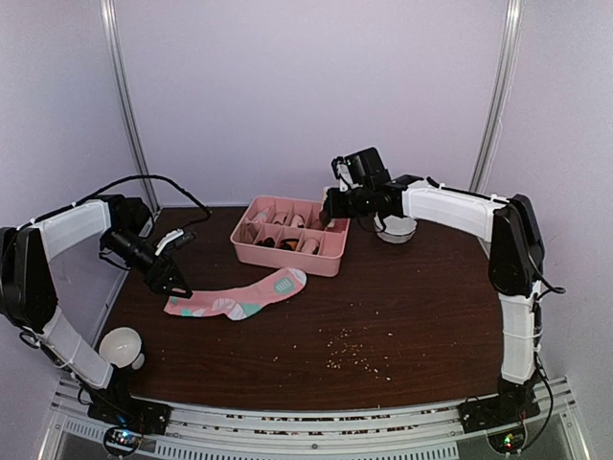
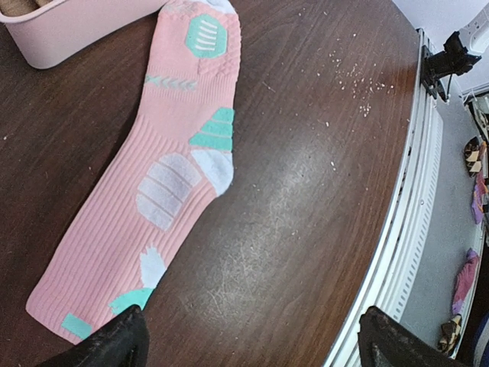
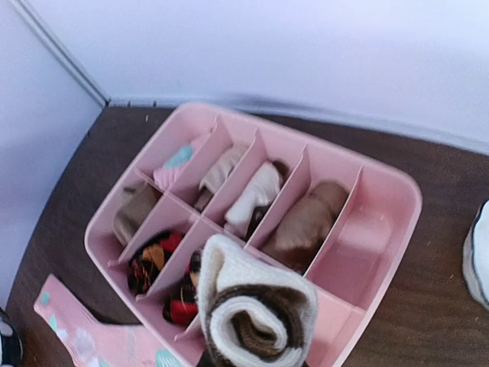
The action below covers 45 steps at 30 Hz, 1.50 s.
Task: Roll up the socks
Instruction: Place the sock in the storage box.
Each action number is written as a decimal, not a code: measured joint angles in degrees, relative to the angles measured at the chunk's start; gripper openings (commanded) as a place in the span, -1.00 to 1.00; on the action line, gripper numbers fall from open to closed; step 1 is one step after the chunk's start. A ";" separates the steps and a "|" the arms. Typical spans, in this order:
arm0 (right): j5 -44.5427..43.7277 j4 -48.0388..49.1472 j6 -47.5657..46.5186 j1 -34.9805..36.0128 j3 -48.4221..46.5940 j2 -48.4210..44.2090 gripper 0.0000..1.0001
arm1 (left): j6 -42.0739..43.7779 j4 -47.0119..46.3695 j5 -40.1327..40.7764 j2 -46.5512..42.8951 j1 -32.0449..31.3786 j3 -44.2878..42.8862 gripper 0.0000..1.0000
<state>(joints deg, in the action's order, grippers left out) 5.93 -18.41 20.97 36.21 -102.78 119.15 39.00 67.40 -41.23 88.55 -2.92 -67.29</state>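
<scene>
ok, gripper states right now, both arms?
Left gripper: open, empty, by the pink sock.
Right gripper: shut on the rolled cream sock, over the tray.

You can read no text, brand or number in any view. The pink sock (image 2: 164,176), just beside the pink tray (image 2: 69,34), bears only teal and white patches.

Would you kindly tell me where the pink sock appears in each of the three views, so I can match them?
Top external: pink sock lies flat, left of centre, in front of the pink tray.
Left wrist: pink sock runs diagonally down the left half; pink tray corner at top left.
Right wrist: only an end of the pink sock shows, bottom left, beside the pink tray.
Shared landmark: the pink tray.
</scene>
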 measured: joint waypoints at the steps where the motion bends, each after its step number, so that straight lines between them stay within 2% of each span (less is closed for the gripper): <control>1: -0.55 0.24 0.74 -0.79 -2.60 0.42 -1.00 | 0.07 0.02 0.07 0.00 0.00 0.00 0.96; 7: -3.50 -0.39 3.54 -4.44 -10.29 6.19 -1.00 | 0.37 0.02 0.33 0.00 0.00 0.02 0.96; 12: -4.26 -2.51 5.42 -5.42 -10.67 12.59 -1.00 | 0.61 0.00 0.37 0.00 0.00 0.02 0.96; 20: -5.01 -5.57 8.00 -5.14 -13.44 15.12 -1.00 | 0.79 0.00 0.37 0.00 0.00 0.02 0.96; 22: -6.12 -6.51 8.46 -5.14 -14.53 15.41 -0.89 | 0.87 0.00 0.37 0.00 0.00 0.02 0.96; 26: -7.65 -7.19 9.40 -5.16 -15.74 15.89 -0.41 | 0.98 0.00 0.35 -0.07 0.00 0.24 0.96; 30: -7.93 -7.39 9.73 -5.18 -16.09 16.26 -0.18 | 1.01 0.00 0.35 -0.39 0.00 0.76 0.96; 42: -5.79 -6.16 8.94 -5.33 -18.01 16.20 -0.17 | 1.01 -0.09 0.35 -1.03 0.00 2.45 0.96; 45: -4.72 -5.14 8.96 -5.33 -15.56 14.62 -0.14 | 0.98 -0.46 0.70 -1.57 0.00 2.91 0.96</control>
<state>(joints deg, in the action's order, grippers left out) 1.21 -23.55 29.93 30.87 -118.34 133.78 39.99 66.94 -40.53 86.98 -2.92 -64.38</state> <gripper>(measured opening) 0.417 0.979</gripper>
